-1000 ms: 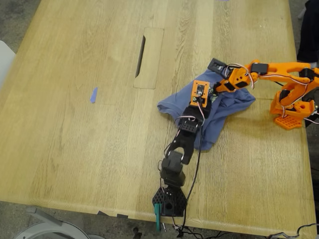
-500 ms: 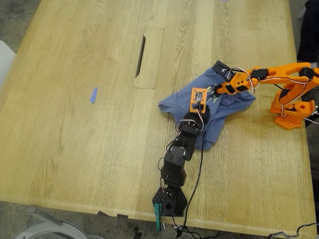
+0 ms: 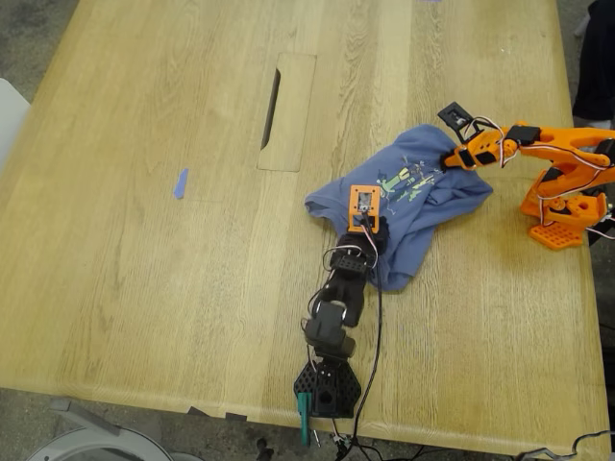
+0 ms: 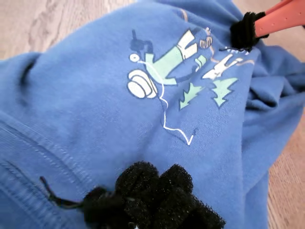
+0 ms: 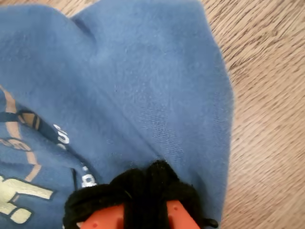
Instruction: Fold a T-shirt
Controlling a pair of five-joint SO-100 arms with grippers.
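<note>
The slate-blue T-shirt (image 3: 413, 206) lies bunched on the wooden table, right of centre in the exterior view, with its green-and-yellow figure print (image 3: 404, 182) facing up. My first gripper (image 3: 373, 229), on the black arm, sits on the shirt's near edge. In the first wrist view its black foam pads (image 4: 157, 195) are closed on the fabric (image 4: 95, 119) by a stitched hem. My second gripper (image 3: 452, 158), on the orange arm, is at the shirt's far right part. Its foam-tipped orange fingers (image 5: 138, 191) pinch the cloth (image 5: 143, 86), and it shows in the first wrist view (image 4: 245, 28) beside the print.
A long cable slot (image 3: 286, 110) is cut into the table (image 3: 144, 269) beyond the shirt. A strip of blue tape (image 3: 180, 182) lies at the exterior view's left. The orange arm's base (image 3: 562, 211) stands at the right edge, the black arm's base (image 3: 327, 384) at the near edge.
The two grippers have drawn apart, the first toward the near edge and the second to the exterior view's right. The shirt has spread between them and the print has come into view.
</note>
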